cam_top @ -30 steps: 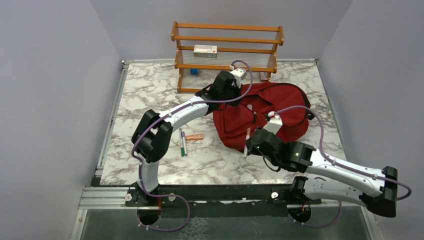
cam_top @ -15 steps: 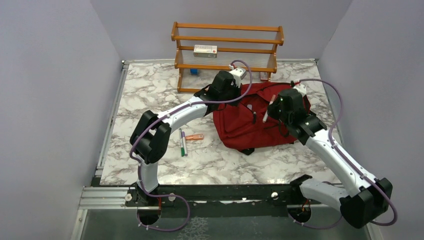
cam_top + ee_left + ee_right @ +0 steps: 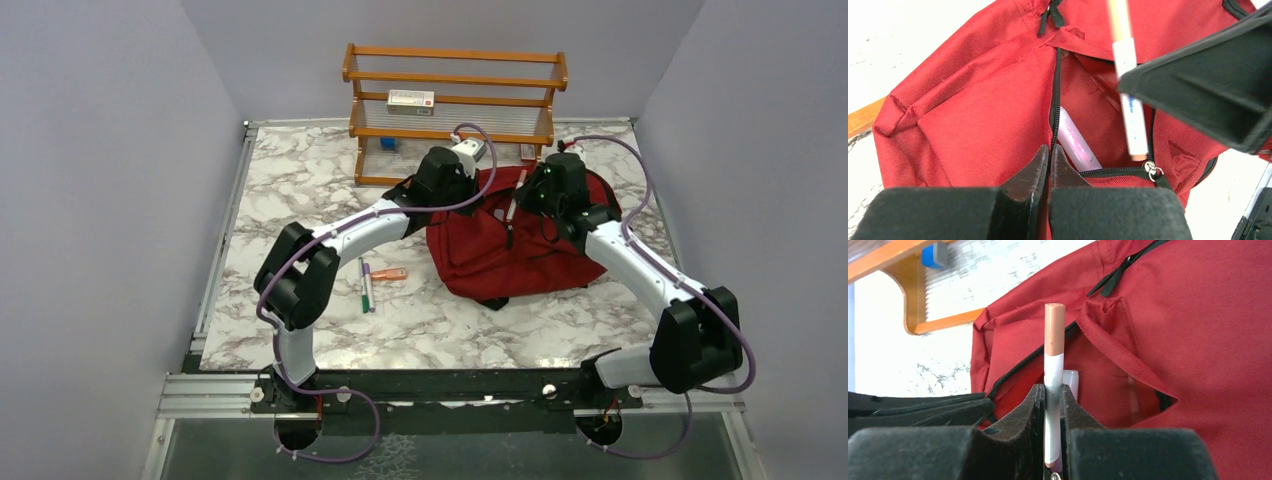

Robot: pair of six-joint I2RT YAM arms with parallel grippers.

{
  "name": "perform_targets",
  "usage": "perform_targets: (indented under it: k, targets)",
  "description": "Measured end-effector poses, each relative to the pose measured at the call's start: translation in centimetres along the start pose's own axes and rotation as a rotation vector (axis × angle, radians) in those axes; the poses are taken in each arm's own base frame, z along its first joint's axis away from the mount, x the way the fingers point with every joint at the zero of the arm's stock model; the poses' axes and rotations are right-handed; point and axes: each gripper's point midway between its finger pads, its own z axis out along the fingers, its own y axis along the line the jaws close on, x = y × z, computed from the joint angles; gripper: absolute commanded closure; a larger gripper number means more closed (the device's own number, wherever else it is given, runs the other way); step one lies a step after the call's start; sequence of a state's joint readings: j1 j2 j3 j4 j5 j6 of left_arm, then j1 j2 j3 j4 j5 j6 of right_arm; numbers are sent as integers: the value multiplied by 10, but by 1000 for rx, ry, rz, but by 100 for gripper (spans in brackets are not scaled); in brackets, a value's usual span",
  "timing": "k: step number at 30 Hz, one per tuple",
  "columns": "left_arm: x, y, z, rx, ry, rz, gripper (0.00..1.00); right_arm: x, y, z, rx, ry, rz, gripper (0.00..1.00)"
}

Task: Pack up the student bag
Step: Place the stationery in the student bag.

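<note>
The dark red student bag (image 3: 520, 250) lies at the back right of the table. My left gripper (image 3: 455, 195) is shut on the zipper edge of its front pocket (image 3: 1049, 150) and holds the pocket open. A pink marker (image 3: 1078, 142) lies inside the pocket. My right gripper (image 3: 522, 197) is shut on a white pen with an orange cap (image 3: 1054, 355) and holds it just above the pocket opening, its tip pointing in. The pen (image 3: 1130, 115) and the right fingers (image 3: 1208, 85) also show in the left wrist view. The bag (image 3: 1198, 315) fills much of the right wrist view.
A wooden shelf (image 3: 455, 90) stands behind the bag with a white box (image 3: 411, 100) on it. A green pen (image 3: 366, 288) and an orange marker (image 3: 390, 274) lie on the marble to the left of the bag. A blue item (image 3: 934, 254) sits under the shelf.
My right arm has carried the pen from the bag's near edge up and back to the open pocket. The left gripper has kept its hold on the pocket edge.
</note>
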State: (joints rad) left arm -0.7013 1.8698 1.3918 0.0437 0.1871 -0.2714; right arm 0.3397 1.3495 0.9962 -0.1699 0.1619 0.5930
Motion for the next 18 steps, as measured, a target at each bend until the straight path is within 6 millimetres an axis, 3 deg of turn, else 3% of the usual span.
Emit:
perform_targets:
  k: [7, 18]
  targets:
    - [-3, -7, 0, 37, -20, -9, 100, 20, 4, 19, -36, 65, -16, 100]
    - [-3, -9, -3, 48, -32, -13, 100, 45, 21, 15, -150, 188, -23, 90]
